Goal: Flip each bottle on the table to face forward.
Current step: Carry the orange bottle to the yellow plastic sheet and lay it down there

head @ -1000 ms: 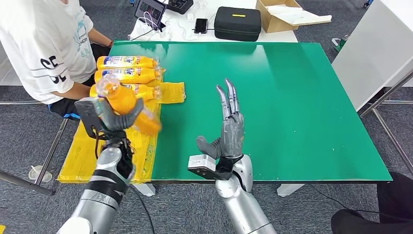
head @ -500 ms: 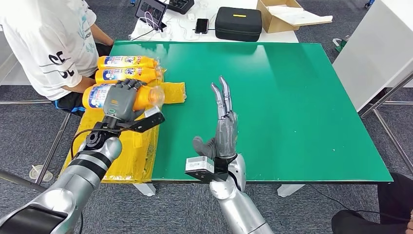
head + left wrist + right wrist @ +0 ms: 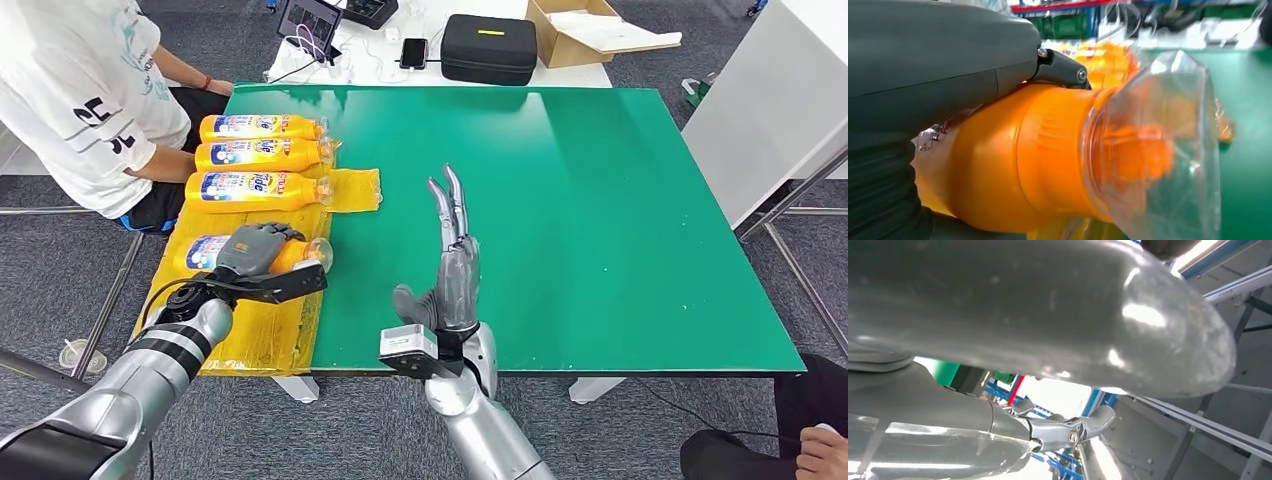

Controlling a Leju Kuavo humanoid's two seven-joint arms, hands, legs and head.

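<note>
Three orange bottles lie side by side on a yellow sheet [image 3: 355, 187] at the table's left: the far bottle [image 3: 260, 127], the middle bottle [image 3: 262, 154] and the near bottle [image 3: 258, 187], labels up, clear caps to the right. My left hand [image 3: 257, 251] grips a fourth orange bottle [image 3: 205, 250] just in front of them; its orange body [image 3: 1018, 155] and clear cap [image 3: 1153, 145] show close in the left wrist view. My right hand [image 3: 452, 255] stands upright over the green table [image 3: 600, 200], fingers straight and apart, holding nothing.
A person in a white shirt [image 3: 70, 90] sits at the table's left edge, close to the bottles. Behind the table a white desk holds a black case [image 3: 488, 47], a cardboard box [image 3: 590, 28] and a phone [image 3: 412, 50].
My left hand has brought the bottle down from the air and is still lowering it toward the yellow sheet in front of the three others. The right hand shifted slightly left.
</note>
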